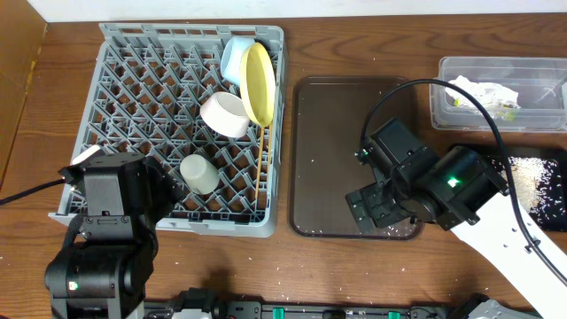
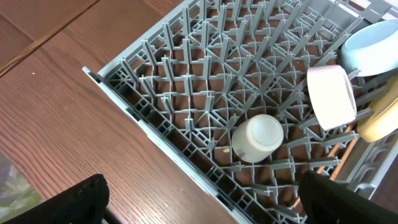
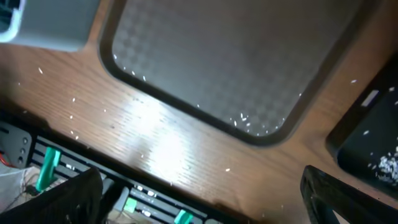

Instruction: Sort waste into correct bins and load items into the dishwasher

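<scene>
The grey dishwasher rack (image 1: 124,53) holds a yellow plate (image 1: 258,84) on edge, a pale blue bowl (image 1: 235,55), a white cup on its side (image 1: 225,114), an upturned cream cup (image 1: 199,174) and a wooden chopstick (image 1: 261,164). The left wrist view shows the rack's near corner (image 2: 124,99), the cream cup (image 2: 258,138) and the white cup (image 2: 331,96). My left gripper (image 2: 202,199) is open and empty over the rack's front-left corner. My right gripper (image 3: 199,196) is open and empty above the front edge of the dark tray (image 1: 328,159), also in the right wrist view (image 3: 211,56).
A clear plastic bin (image 1: 461,106) at the back right holds crumpled white waste (image 1: 483,93). A black bin (image 1: 545,190) with white crumbs sits at the right edge. Small crumbs dot the tray's front and the table. A black rail (image 3: 81,168) runs along the table's front.
</scene>
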Controlling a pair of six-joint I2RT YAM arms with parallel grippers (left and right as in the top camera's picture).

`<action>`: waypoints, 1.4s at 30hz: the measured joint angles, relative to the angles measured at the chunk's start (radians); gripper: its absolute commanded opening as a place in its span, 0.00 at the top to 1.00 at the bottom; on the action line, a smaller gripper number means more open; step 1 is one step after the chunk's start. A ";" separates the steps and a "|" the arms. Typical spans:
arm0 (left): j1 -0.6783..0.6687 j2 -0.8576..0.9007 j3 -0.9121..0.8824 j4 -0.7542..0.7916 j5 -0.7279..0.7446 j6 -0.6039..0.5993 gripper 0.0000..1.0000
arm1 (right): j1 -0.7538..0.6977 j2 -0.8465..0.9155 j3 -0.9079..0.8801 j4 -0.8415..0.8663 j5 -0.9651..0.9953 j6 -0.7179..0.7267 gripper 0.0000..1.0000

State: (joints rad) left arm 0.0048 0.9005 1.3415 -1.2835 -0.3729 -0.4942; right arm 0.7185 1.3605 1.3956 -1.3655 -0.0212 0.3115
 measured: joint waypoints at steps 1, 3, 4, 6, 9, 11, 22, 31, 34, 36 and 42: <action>0.000 0.000 0.000 0.000 0.000 0.000 0.02 | 0.000 0.000 0.000 -0.009 0.000 0.000 0.01; 0.000 0.000 0.000 0.000 0.000 0.000 0.02 | 0.000 0.000 0.000 -0.031 0.000 0.003 0.01; 0.000 0.000 0.000 0.000 0.000 0.000 0.02 | 0.000 0.000 0.000 -0.041 0.000 0.003 0.01; 0.000 0.000 0.000 0.000 0.000 0.000 0.02 | 0.000 0.000 0.000 -0.056 0.000 0.004 0.01; 0.000 0.000 0.000 0.000 0.000 0.000 0.02 | 0.000 0.000 0.000 -0.081 0.002 0.007 0.01; 0.000 0.000 0.000 0.000 0.000 0.000 0.02 | 0.000 0.000 0.000 -0.080 0.013 0.010 0.01; 0.000 0.000 0.000 -0.001 0.000 0.000 0.02 | -0.002 -0.118 -0.306 0.357 0.033 -0.028 0.01; 0.000 0.000 0.000 0.000 0.000 0.000 0.02 | -0.146 -0.455 -0.743 0.739 -0.015 -0.040 0.01; 0.000 0.000 0.000 0.000 0.000 0.000 0.02 | -0.220 -0.545 -0.826 0.798 -0.038 -0.050 0.01; 0.000 0.000 0.000 0.000 0.000 0.000 0.02 | -0.263 -0.597 -0.866 0.830 -0.052 -0.067 0.01; 0.000 0.000 0.000 0.000 0.000 0.000 0.02 | -0.389 -0.784 -0.978 0.918 -0.078 -0.130 0.01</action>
State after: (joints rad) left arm 0.0048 0.9009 1.3415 -1.2835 -0.3729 -0.4942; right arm 0.3290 0.5766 0.4175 -0.4473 -0.0990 0.1810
